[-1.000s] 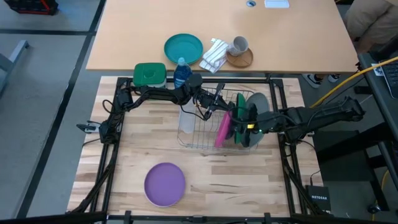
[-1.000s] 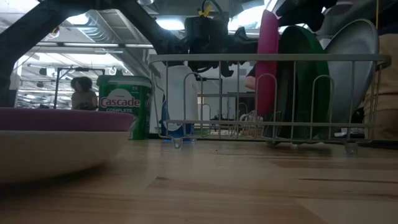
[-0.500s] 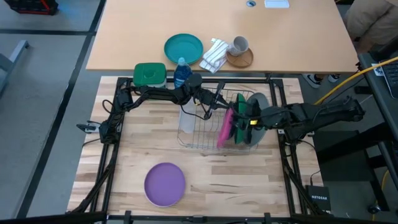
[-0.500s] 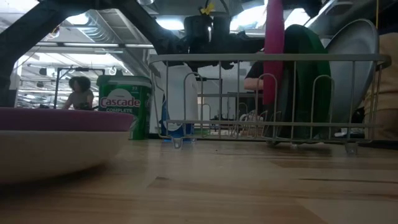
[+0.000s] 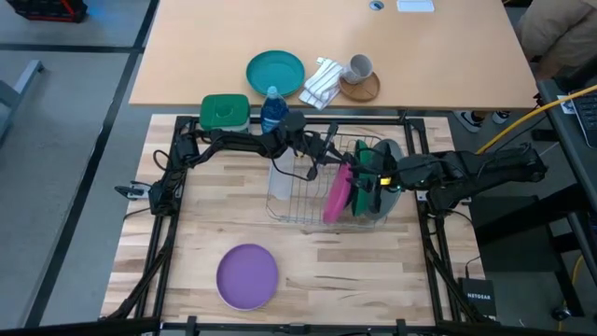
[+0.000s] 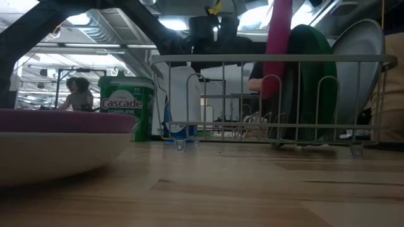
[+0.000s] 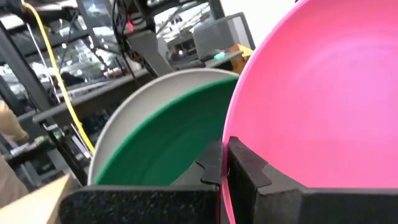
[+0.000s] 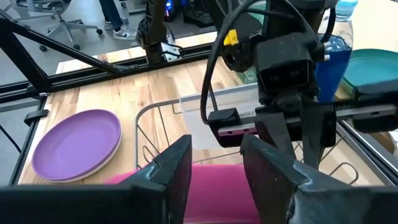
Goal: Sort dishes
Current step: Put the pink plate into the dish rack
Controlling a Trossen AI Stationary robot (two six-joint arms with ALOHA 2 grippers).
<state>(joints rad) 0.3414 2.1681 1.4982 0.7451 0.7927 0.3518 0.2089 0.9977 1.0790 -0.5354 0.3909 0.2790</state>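
Note:
A wire dish rack [image 5: 289, 201] [image 6: 252, 58] stands mid-table. In it a green plate [image 6: 309, 82] [image 7: 168, 143] and a light grey plate [image 6: 356, 69] [image 7: 143, 99] stand on edge between the wires. A pink plate [image 5: 334, 196] [image 6: 278, 50] is raised and tilted beside them. My left gripper [image 5: 333, 159] [image 7: 224, 180] reaches it from the rack's far left and is shut on its rim. My right gripper [image 5: 357, 182] [image 8: 216, 168] comes from the right above the rack, its fingers open above the same plate [image 8: 217, 180]. My left gripper pinches the pink plate's rim [image 7: 225, 155] between its two fingers, coming level from the table's far left. The plate stands on edge and tilted; its lower edge [image 6: 268, 94] hangs above the rack's floor, still between the wires. My right gripper is open above the pink plate's upper rim [image 8: 214, 171], slanting down from the table's right. The plate is below the fingers.
A purple plate [image 5: 247, 276] [image 8: 78, 143] lies flat near the table's front left. A green-lidded tub [image 5: 224, 110] and a blue bottle [image 5: 271, 107] stand behind the rack. On the far table are a teal plate [image 5: 275, 71], cloth and mug [image 5: 360, 67].
My right gripper has risen. The pink plate's lower edge has come up off the rack's floor, and the plate has tipped from upright to a slant. My left gripper has kept its place and rolled with the plate.

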